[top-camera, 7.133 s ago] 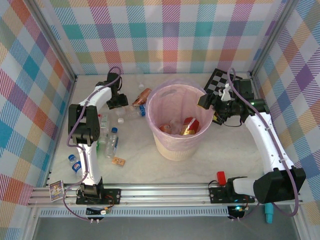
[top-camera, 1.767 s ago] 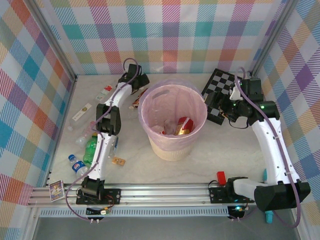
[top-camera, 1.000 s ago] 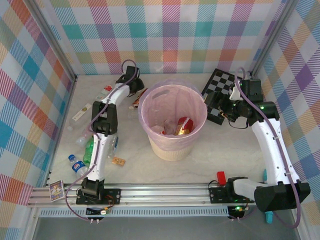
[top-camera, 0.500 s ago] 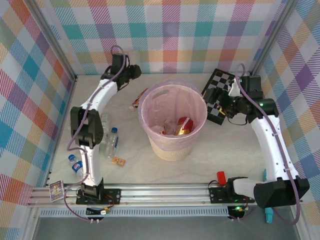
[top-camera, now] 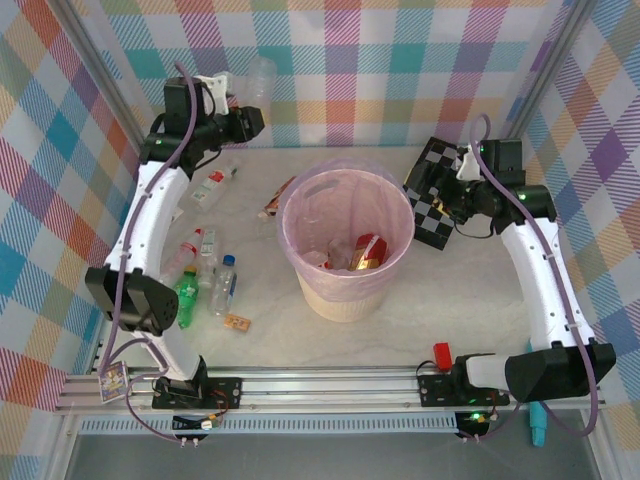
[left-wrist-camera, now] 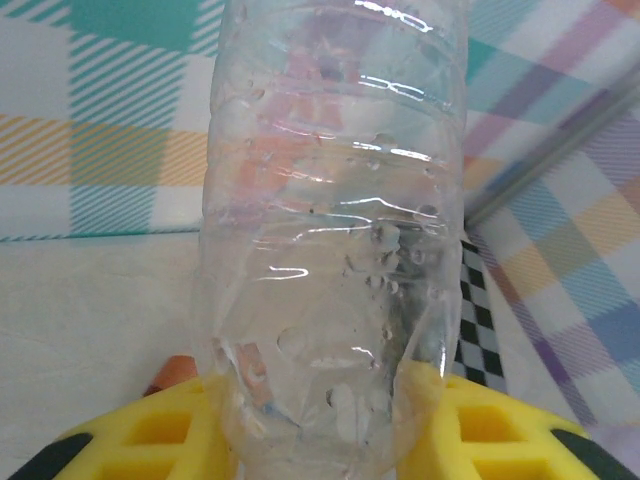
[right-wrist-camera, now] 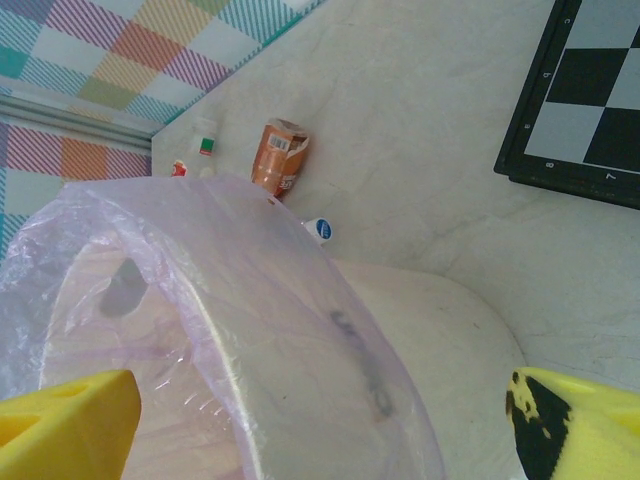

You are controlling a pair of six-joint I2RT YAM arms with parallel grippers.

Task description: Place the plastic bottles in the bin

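The left hand, yellow fingers pinched close on one end of a clear plastic bottle, hangs high by the checked back wall; the bottle's long axis runs out from the fingers toward 1 o'clock in the overhead view, and the bin lies toward 4 o'clock, well apart and lower, so the carry looks to go that way. The bottle is ribbed, dented, unlabelled and seemingly empty, likely light and crushable. The right hand, spread wide and empty, sits nearer the bin, at its 2 o'clock rim beside the checkerboard. More bottles lie on the tabletop at the bin's 9 o'clock
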